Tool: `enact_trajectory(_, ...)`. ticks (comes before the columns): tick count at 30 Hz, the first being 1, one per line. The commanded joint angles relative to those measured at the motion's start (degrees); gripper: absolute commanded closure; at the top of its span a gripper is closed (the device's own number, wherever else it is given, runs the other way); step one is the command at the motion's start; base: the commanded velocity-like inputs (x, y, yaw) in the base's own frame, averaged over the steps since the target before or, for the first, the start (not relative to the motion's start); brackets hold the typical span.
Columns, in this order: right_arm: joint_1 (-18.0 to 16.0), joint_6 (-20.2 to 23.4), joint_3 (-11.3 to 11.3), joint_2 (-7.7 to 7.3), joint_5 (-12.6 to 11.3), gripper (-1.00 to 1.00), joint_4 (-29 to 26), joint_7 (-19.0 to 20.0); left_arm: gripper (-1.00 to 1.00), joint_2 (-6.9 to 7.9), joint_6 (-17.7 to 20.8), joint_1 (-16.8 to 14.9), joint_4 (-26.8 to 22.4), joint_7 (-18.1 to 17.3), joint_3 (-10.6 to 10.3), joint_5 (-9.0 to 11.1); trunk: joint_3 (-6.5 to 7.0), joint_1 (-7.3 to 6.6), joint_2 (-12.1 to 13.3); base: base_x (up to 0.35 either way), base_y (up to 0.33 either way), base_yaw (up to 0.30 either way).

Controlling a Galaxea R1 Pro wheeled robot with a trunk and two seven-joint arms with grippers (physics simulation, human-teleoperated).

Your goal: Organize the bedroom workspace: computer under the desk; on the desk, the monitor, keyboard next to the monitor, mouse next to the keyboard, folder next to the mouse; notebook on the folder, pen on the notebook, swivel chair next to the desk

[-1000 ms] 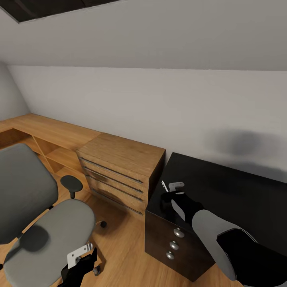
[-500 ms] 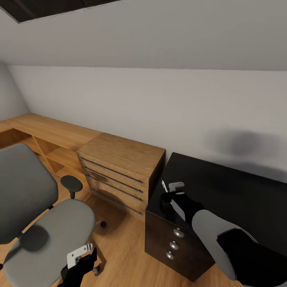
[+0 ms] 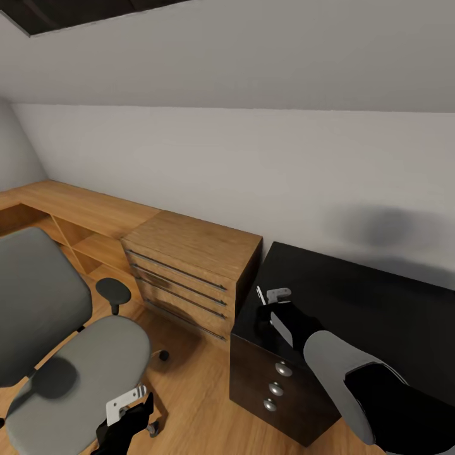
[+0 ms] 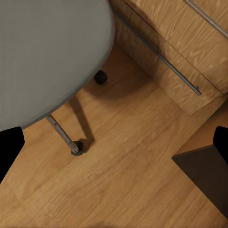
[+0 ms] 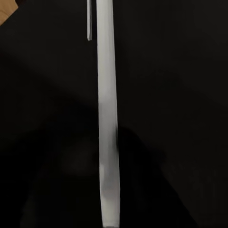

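Observation:
The grey swivel chair stands on the wooden floor at the left, its seat bare. Off to the right is the black desk. My right gripper hovers over the desk's near-left corner, shut on the thin white pen, which sticks up from the fingers. The right wrist view has the pen running straight along the gripper against the black desktop. My left gripper hangs low beside the chair seat, open, with nothing between its fingers.
A low wooden drawer cabinet stands between chair and desk, against the white wall. The desk's black drawer unit with round silver knobs faces me. Wood floor lies open between chair base, cabinet and desk.

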Motion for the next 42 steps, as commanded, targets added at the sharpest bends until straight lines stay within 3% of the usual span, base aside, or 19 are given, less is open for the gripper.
enact_trajectory(1, 0.01, 0.82, 0.56, -0.05, -0.4, 1.0, 2.7, -0.37, -1.0, 0.07, 0.21, -0.01, -0.12, 0.37, -0.07, 0.19, -0.05, 0.01, -0.03, 0.0, 0.0, 0.0)
enact_trajectory(10, 0.02, 2.04, -1.35, -0.11, -2.2, 1.0, 2.69, -0.39, -1.0, 0.08, 0.21, -0.01, -0.1, 0.37, -0.02, 0.19, -0.05, 0.01, -0.03, 0.0, 0.0, 0.0)
enact_trajectory(21, 0.01, 2.71, -1.57, -0.15, -2.61, 1.0, 2.69, -0.34, -1.0, 0.08, 0.22, -0.01, -0.1, 0.37, -0.01, 0.19, -0.05, 0.01, -0.03, 0.0, 0.0, 0.0)
enact_trajectory(30, 0.0, 3.56, -1.61, -0.28, -5.29, 1.0, 2.69, -0.35, -1.0, 0.08, 0.21, -0.01, -0.06, 0.37, -0.01, 0.19, -0.05, 0.01, -0.03, 0.0, 0.0, 0.0)
enact_trajectory(35, 0.0, 3.95, -1.65, -0.3, -5.42, 1.0, 2.63, -0.34, -1.0, 1.47, 0.21, -0.01, -0.05, 0.37, 0.07, 0.38, -0.05, 0.01, -0.03, 0.0, 0.0, 0.0)
enact_trajectory(42, -0.02, 3.98, -1.61, -0.3, -5.43, 1.0, 2.6, -0.34, -1.0, 1.74, 0.21, -0.01, -0.05, 0.37, 0.06, 0.52, -0.05, 0.01, -0.03, 0.0, 0.0, 0.0)
